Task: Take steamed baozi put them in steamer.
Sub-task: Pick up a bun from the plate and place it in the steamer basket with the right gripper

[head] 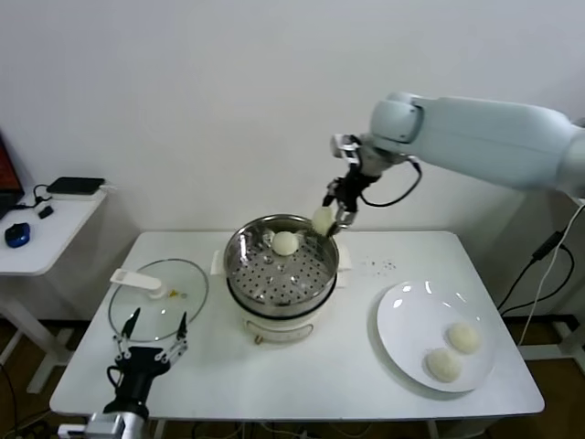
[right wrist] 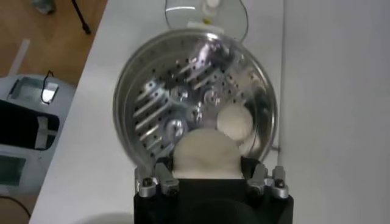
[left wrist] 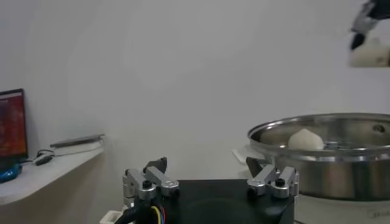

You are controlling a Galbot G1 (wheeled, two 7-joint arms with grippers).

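My right gripper [head: 327, 219] is shut on a white baozi [head: 323, 219] and holds it over the far right rim of the steel steamer [head: 245, 272]. In the right wrist view that baozi [right wrist: 204, 153] sits between the fingers above the perforated floor [right wrist: 164, 109]. A second baozi [head: 285, 243] lies inside the steamer at the back; it also shows in the right wrist view [right wrist: 234, 122] and the left wrist view [left wrist: 305, 139]. Two more baozi [head: 462, 337] [head: 443, 365] lie on the white plate [head: 402, 320]. My left gripper [head: 152, 332] is open and empty at the table's front left.
The glass lid [head: 146, 306] lies flat on the table left of the steamer, with a white spoon-like piece [head: 137, 279] on its edge. A small side table [head: 46, 233] with a mouse and a black device stands at far left. A cable hangs at right.
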